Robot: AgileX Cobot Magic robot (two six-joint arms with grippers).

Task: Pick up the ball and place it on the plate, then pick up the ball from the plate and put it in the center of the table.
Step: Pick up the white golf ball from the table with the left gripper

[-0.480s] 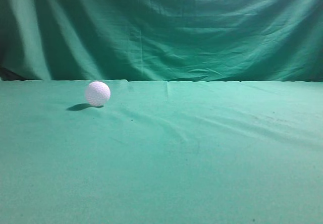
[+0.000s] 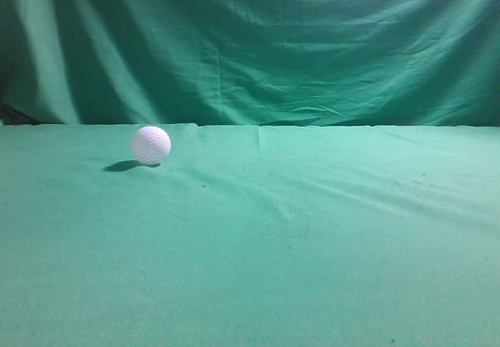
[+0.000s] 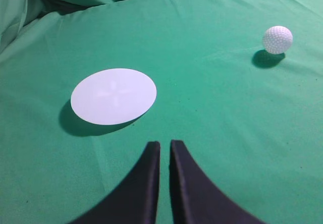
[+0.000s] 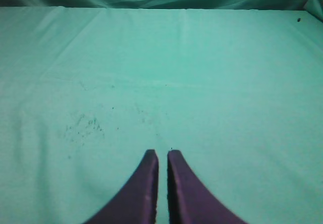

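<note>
Both grippers, left (image 3: pixel 164 151) and right (image 4: pixel 162 157), were closed, empty (untouched ball (image 3: pixel 277 39) sat beyond); left should open wide before descending.

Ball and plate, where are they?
ball (image 3: pixel 277 39), left wrist view, middle of its dimpled face
plate (image 3: pixel 113 96), left wrist view, its flat white center
</note>
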